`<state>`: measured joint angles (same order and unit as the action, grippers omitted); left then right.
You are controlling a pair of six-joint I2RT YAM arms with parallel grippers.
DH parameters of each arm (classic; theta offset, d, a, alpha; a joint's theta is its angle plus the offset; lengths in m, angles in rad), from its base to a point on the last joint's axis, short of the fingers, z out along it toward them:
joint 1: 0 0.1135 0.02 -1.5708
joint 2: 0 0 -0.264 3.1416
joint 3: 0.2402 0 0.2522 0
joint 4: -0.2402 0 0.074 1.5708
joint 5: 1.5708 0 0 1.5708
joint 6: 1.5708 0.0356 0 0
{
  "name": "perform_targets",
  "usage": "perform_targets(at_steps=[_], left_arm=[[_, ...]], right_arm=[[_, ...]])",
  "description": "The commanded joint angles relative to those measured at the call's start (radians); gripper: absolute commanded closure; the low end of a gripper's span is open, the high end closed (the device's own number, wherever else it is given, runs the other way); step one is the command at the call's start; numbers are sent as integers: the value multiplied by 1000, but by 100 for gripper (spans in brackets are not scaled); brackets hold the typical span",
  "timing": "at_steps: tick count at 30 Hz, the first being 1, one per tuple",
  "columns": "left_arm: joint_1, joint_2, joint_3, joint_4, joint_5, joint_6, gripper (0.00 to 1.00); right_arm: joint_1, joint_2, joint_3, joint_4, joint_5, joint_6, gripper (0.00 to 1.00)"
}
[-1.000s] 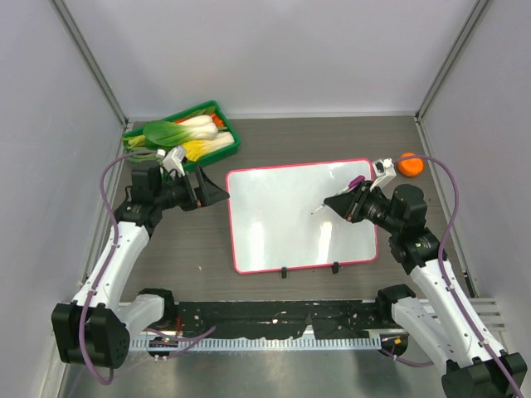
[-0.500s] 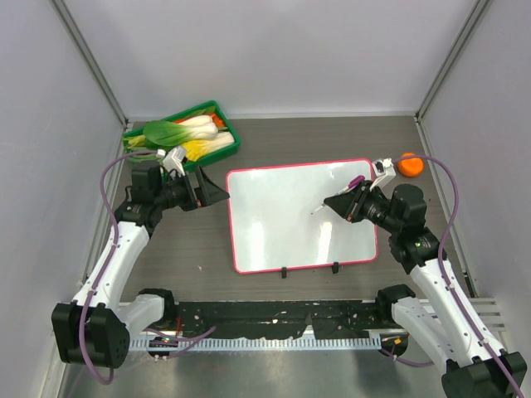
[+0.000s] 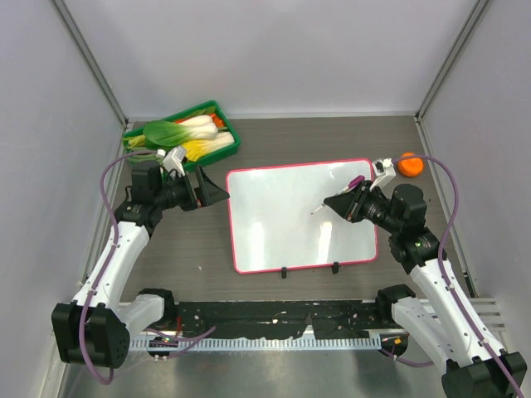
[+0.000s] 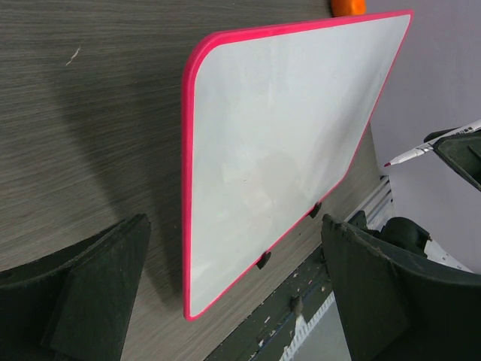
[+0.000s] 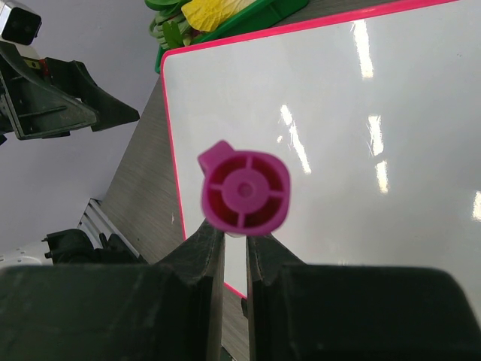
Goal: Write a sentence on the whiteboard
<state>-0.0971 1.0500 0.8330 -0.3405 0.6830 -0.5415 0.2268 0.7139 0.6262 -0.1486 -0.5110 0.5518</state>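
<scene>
Whiteboard (image 3: pixel 282 228) face bare; marker (image 5: pixel 244 188) over right half; tray (image 3: pixel 207 105) far-left, orange ball (image 3: pixel 409 164) far-right.

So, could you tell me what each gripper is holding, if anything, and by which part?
The right gripper clamps the marker by its barrel; the left gripper holds nothing.

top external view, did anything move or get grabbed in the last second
Nothing visibly changed. The right tool stays shut on the purple marker, its tip over the whiteboard. The left tool stays open beside the board's left edge. No writing shows on the board.
</scene>
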Motion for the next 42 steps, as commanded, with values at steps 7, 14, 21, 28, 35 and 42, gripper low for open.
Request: perform_targets(at_steps=[7,14,21,28,35,42], left_arm=[[0,1,35,-6,-6,44,1],[0,5,6,23,-74,-49,0],[-4,8,-198,290,-148,-227,1],[-3,47,-264,371,-90,-196,0],[-3,105,-285,454,-28,-195,1],[-3,145,-344,678,55,-279,1]], right_arm=[[0,-16,12,46,20,0,99],[-1,19,47,17,23,-7,99],[2,64,90,-25,16,-10,99],[16,125,128,-42,20,-27,99],[77,179,144,6,52,-16,99],[178,222,144,93,114,-4,99]])
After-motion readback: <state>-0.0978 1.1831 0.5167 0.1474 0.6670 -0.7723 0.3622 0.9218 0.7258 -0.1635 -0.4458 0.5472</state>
